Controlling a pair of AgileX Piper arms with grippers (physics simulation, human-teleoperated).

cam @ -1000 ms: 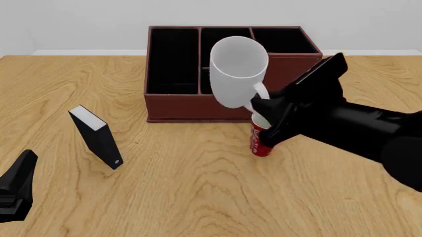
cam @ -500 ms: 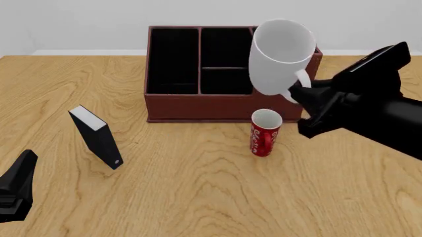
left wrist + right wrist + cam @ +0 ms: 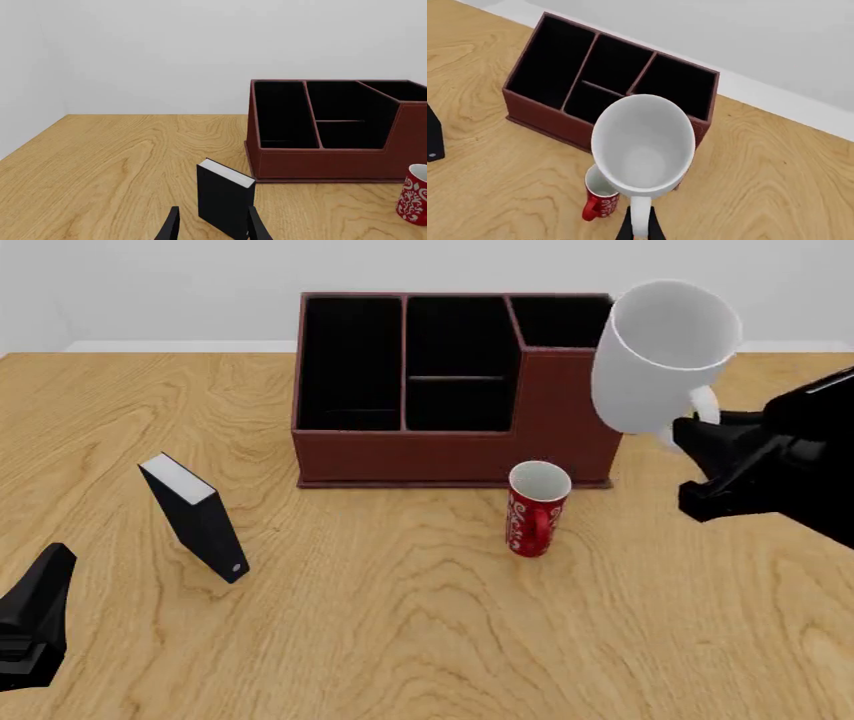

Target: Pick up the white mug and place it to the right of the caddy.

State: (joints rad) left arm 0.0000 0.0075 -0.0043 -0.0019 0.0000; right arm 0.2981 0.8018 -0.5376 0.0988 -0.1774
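The white mug (image 3: pixel 658 355) hangs in the air, tilted, over the caddy's right end, and my right gripper (image 3: pixel 697 432) is shut on its handle. In the right wrist view the white mug (image 3: pixel 642 145) shows its open mouth, with the gripper (image 3: pixel 640 227) pinching the handle. The dark red-brown caddy (image 3: pixel 454 455) stands at the back middle of the table; the caddy (image 3: pixel 547 112) lies behind the mug there. My left gripper (image 3: pixel 34 625) rests low at the front left; its fingers (image 3: pixel 172 227) stand apart with nothing between them, near the black box.
A red mug (image 3: pixel 537 508) with white lettering stands upright just in front of the caddy's right part. A small black book-like box (image 3: pixel 196 517) stands at the left. The same box (image 3: pixel 225 197) is close ahead of my left gripper.
My right arm has carried the white mug to the right, from above the caddy's middle to above its right end. The left arm has stayed still.
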